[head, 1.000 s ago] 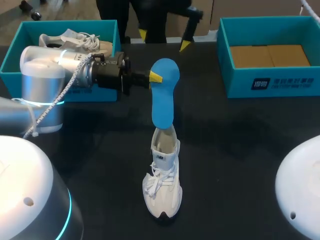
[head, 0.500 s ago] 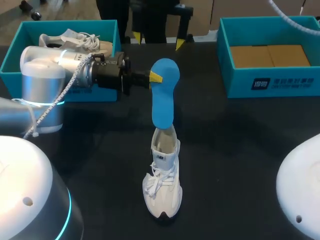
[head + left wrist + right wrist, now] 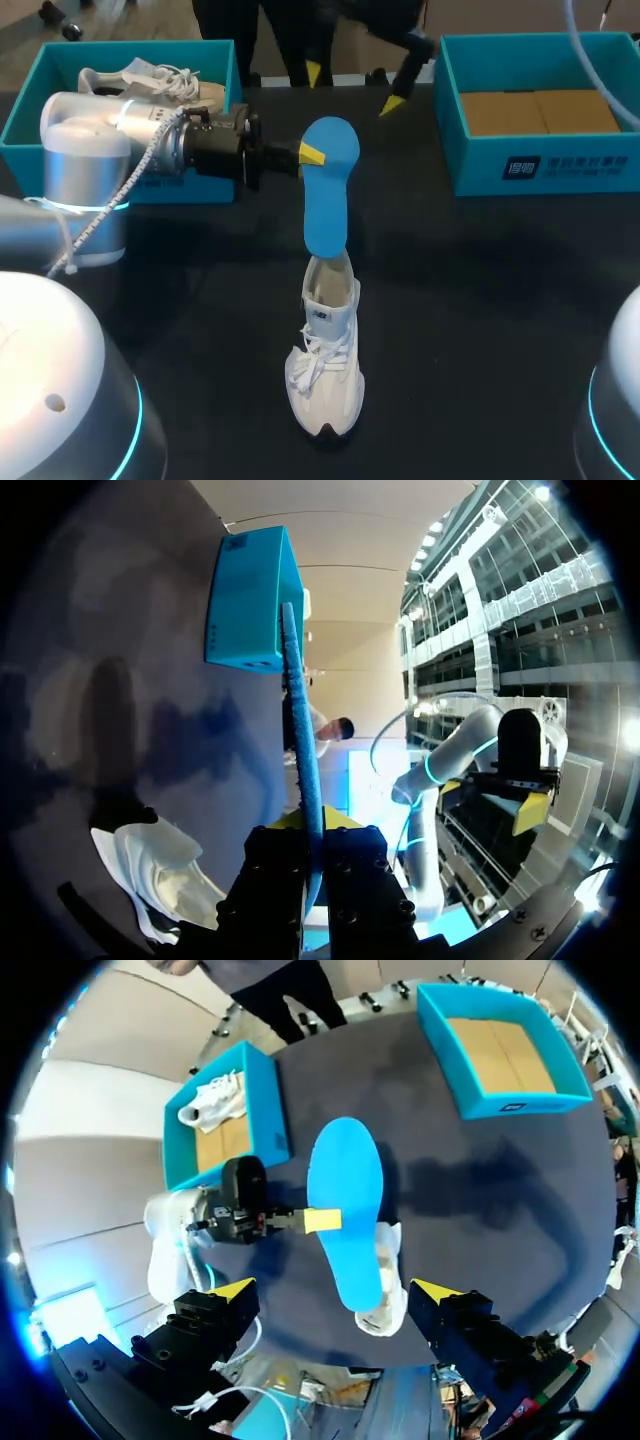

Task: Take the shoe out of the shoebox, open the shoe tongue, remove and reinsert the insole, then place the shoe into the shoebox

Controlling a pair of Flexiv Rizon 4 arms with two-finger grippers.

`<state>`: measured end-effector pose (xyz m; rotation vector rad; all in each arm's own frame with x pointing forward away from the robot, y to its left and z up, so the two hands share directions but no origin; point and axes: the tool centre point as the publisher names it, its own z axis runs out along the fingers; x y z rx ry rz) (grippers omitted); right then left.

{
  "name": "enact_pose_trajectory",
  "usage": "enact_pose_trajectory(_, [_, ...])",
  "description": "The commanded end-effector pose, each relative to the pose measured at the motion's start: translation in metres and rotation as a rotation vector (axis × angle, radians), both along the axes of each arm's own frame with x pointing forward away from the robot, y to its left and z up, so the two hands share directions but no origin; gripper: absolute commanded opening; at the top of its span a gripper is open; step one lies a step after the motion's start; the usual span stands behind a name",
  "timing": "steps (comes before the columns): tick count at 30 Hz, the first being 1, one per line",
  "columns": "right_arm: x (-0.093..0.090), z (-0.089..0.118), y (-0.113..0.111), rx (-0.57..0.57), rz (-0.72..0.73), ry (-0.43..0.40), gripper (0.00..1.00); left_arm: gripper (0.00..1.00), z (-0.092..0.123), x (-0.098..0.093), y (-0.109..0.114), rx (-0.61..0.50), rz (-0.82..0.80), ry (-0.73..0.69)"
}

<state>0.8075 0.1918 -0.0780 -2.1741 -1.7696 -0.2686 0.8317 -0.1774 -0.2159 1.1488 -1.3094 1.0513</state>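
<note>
The dark surface (image 3: 480,300) carries the white shoe (image 3: 325,375) near its middle. The blue insole (image 3: 328,200) stands upright with its lower end in the air, outside the shoe's opening. My left gripper (image 3: 312,153) has its fingers closed on the insole's upper part. My right gripper (image 3: 335,1288) hangs high above, fingers wide apart and holding nothing. One teal shoebox (image 3: 540,165) stands far right, another box (image 3: 20,120) far left.

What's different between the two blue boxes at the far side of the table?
The left box holds a white shoe; the right box holds only brown cardboard. The right box's front wall is in plain sight, with a black label; the left box's front is largely hidden behind the left arm. Both are teal, open-topped and stand at the table's far side.
</note>
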Motion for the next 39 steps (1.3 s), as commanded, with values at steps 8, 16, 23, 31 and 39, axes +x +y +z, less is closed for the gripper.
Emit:
enact_pose_trajectory(8, [-0.001, -0.012, -0.021, 0.700, -0.050, -0.083, 1.00, 0.00, 0.004, -0.005, 0.006, -0.032, 0.004, -0.073])
enact_pose_trajectory(16, [0.000, -0.022, -0.027, 0.845, -0.059, -0.108, 1.00, 0.00, 0.011, -0.007, 0.017, -0.062, 0.029, -0.186])
enact_pose_trajectory(23, [0.002, -0.025, -0.026, 0.917, -0.064, -0.100, 1.00, 0.00, 0.028, -0.005, 0.024, -0.072, 0.038, -0.334])
enact_pose_trajectory(31, [0.000, -0.030, -0.027, 1.005, -0.063, -0.127, 1.00, 0.00, 0.054, 0.000, 0.029, -0.078, 0.044, -0.504])
enact_pose_trajectory(39, [-0.001, -0.034, -0.030, 1.055, -0.065, -0.134, 1.00, 0.00, 0.074, 0.004, 0.037, -0.081, 0.060, -0.721])
